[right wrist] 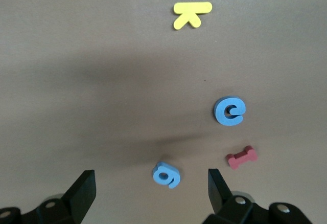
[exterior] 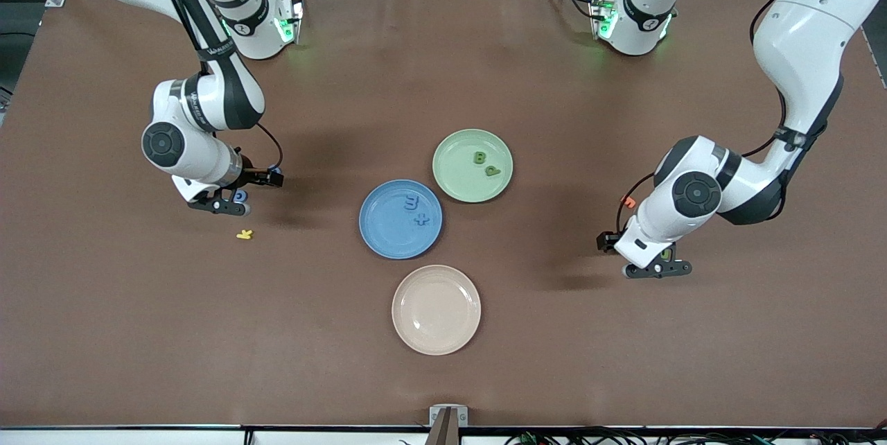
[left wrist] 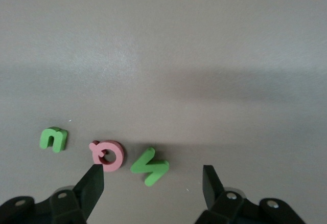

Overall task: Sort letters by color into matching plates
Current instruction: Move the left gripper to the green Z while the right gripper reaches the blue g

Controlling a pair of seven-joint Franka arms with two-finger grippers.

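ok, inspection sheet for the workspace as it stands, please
Surface: brown table mat, flat.
Job's things: medium blue plate holds two blue letters; pale green plate holds two green letters. Loose: green foam letters, blue foam letters.
Clutter: cream-beige plate; yellow letter; pink ring letter; red bone-shaped piece; orange letter.
Grippers: left gripper open, low over a green letter; right gripper open over a blue letter.
Cables: black leads on both arms.
Surroundings: wiring along table edge.
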